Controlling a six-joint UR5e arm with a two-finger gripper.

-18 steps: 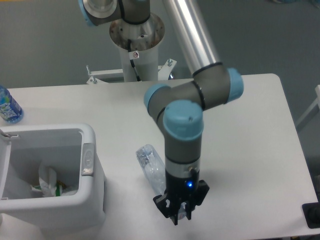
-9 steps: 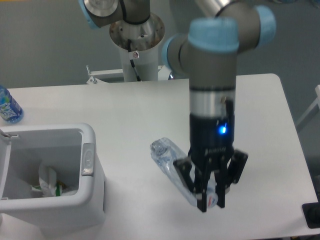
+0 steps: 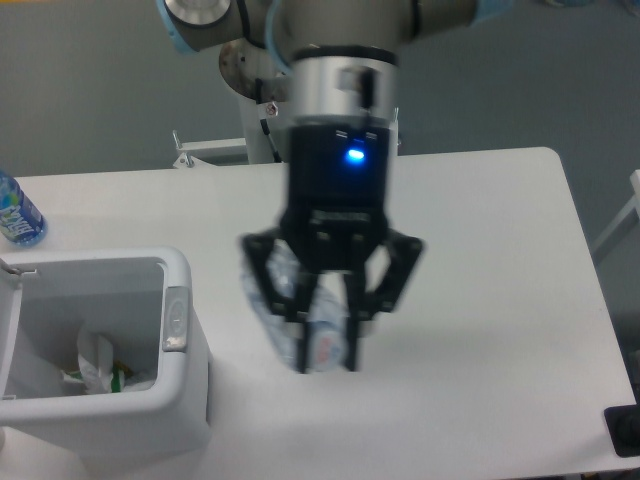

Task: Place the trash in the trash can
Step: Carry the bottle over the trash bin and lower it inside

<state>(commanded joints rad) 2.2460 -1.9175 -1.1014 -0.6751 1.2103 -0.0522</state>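
Note:
My gripper [image 3: 326, 350] hangs high over the middle of the table, large and blurred in the camera view. It is shut on the clear crushed plastic bottle [image 3: 285, 300], which slants up to the left behind the fingers, off the table. The white trash can [image 3: 185, 275] stands at the front left, to the left of the gripper. The crumpled white wrapper [image 3: 97, 362] with a green speck lies inside the can on its floor.
A blue-labelled bottle [image 3: 17, 212] with blue liquid stands at the left edge behind the can. The arm's base column [image 3: 270, 110] rises at the back centre. A dark object [image 3: 622, 432] sits at the front right corner.
The gripper has risen from the table with the clear bottle in it and moved left toward the trash can. The wrapper in the can has not moved.

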